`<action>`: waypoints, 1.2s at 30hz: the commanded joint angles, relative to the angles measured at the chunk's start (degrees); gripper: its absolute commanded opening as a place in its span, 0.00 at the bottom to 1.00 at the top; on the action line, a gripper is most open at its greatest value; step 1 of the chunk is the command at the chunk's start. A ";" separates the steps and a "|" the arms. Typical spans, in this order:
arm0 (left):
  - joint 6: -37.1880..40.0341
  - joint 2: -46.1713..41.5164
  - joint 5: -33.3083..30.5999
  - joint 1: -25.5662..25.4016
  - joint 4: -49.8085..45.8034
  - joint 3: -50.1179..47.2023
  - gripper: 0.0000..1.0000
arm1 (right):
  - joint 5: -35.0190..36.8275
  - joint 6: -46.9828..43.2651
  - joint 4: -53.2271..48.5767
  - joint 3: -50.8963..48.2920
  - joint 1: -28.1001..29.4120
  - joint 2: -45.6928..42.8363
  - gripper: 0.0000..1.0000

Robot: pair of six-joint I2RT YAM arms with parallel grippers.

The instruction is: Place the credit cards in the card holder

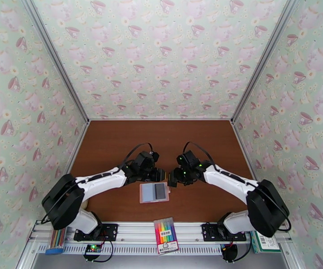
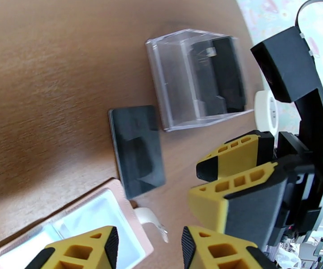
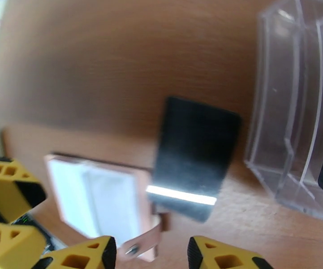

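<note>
Left gripper (image 2: pixel 148 245) is wide open, holding nothing, at the bottom edge; right gripper (image 3: pixel 150 253) too; black credit card (image 3: pixel 192 153) lies untouched.

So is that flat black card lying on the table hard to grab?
Probably. The thin black rectangular card lies flat on the brown wooden table, leaving little edge to grip. It reflects light, so it is likely slippery. It looks stiff and light, so a push should slide it, not bend it.

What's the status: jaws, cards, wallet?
Left gripper, right gripper: jaws open, empty. One black card flat on table beside open pink wallet, not slotted. Clear box next to card; nothing in the way.
</note>
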 commanded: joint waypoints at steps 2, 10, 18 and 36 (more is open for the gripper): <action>-0.93 2.82 1.10 0.27 4.10 -0.85 0.45 | 6.55 2.78 -0.46 -0.11 0.22 2.95 0.50; -1.72 7.62 1.76 0.15 6.03 -0.45 0.45 | 12.50 4.79 -1.09 0.35 0.23 6.27 0.54; -2.36 11.21 2.06 -0.61 7.56 0.03 0.43 | 10.98 7.68 0.85 1.20 0.86 7.19 0.53; -2.83 15.07 2.35 -1.61 8.56 1.85 0.36 | 9.15 12.29 4.81 2.09 2.46 11.29 0.49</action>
